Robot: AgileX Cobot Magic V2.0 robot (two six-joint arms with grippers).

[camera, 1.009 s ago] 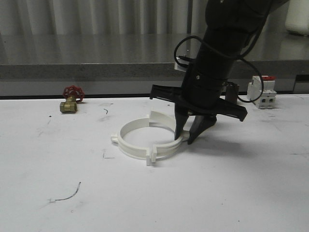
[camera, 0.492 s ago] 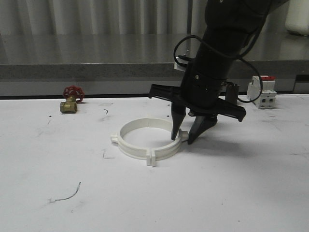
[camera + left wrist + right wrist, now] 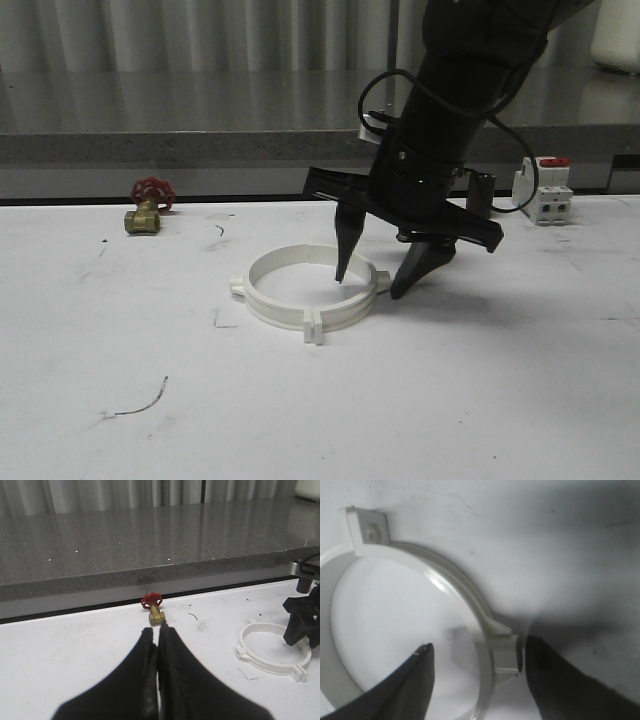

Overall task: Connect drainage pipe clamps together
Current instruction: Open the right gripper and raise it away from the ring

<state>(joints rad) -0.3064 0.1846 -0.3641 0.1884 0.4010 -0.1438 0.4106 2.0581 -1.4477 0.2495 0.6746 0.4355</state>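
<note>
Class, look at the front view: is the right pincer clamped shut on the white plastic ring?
No. The right pincer stands open, one fingertip inside the white plastic ring and the other outside, straddling its wall.

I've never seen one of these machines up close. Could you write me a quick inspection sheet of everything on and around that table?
Surface: white table, scuffed with dark marks.
Job's things: drainage pipe clamps, two white halves lying as one ring.
Clutter: brass valve with red wheel; white-and-red breaker block.
Grippers: right claw open, straddling the ring's wall at an end tab; left claw shut, empty, above the table.
Cables: black cable looped on the right arm.
Surroundings: grey stone counter behind.
</note>
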